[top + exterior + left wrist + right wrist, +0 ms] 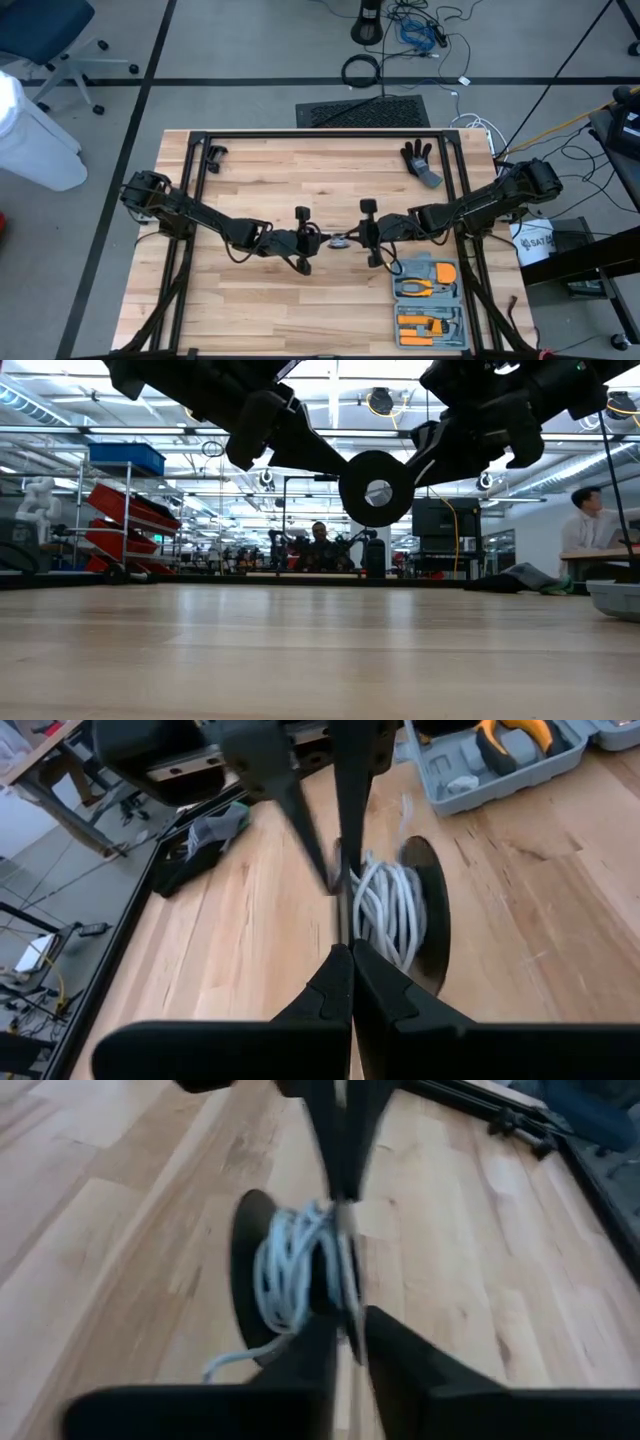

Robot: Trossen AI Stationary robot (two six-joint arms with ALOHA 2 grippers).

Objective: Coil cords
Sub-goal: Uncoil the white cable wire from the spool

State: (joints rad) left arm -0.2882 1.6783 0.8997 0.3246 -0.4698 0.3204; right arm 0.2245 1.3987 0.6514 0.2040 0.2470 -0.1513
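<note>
While the black reel [378, 488] is hanging above the worktop [300, 170] between both arms, the left end effector [350, 955] is pinching shut on its rim and the right end effector [350, 1335] is closing beside the wound white cord [390, 910]; a loose pinch could be dropping it, spilling coils

Cord-wound black reel [378, 488], upright, airborne

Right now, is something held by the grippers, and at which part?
Only the left holds the black reel above the table: the left gripper is shut and the right gripper is still closing on its rim, from opposite sides.
</note>
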